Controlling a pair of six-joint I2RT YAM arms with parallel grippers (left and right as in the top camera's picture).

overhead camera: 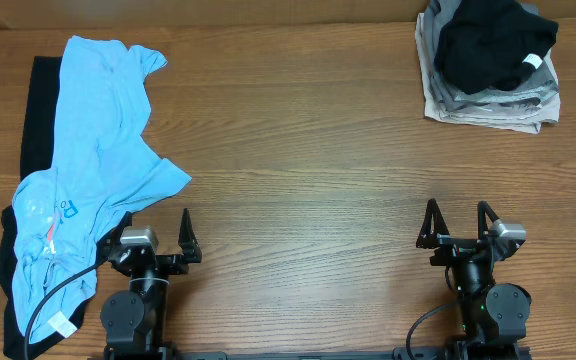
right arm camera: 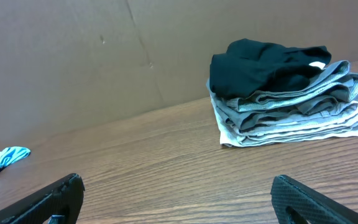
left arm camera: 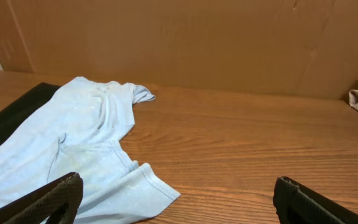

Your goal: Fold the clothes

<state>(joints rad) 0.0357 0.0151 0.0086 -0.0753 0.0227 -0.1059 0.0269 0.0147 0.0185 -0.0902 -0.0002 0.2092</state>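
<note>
**Blue shirt still in a heap, both grippers wide open with nothing in them**

Blue T-shirt [overhead camera: 98, 150] is lying crumpled on the left side of the wooden table [overhead camera: 298, 130], running from the far edge down to the near-left corner. You can see a bit of white and orange-red lettering [overhead camera: 61, 212] on it, and a white tag [overhead camera: 61, 323] at the near end. It lies on top of a black garment [overhead camera: 38, 110] that pokes out along its left edge.

The left gripper [overhead camera: 148, 228] is raised at the near edge, jaws spread all the way and holding nothing. In the left wrist view one finger [left arm camera: 48, 199] shows in front of the shirt's hem, but I can't tell if it's touching.

The right gripper [overhead camera: 458, 215] is on the near right, also fully spread and empty, over bare wood.

Far right corner has a stack of folded clothes [overhead camera: 488, 100], greys and whites, with a black piece [overhead camera: 488, 45] bunched on top. Well apart from both grippers.
</note>
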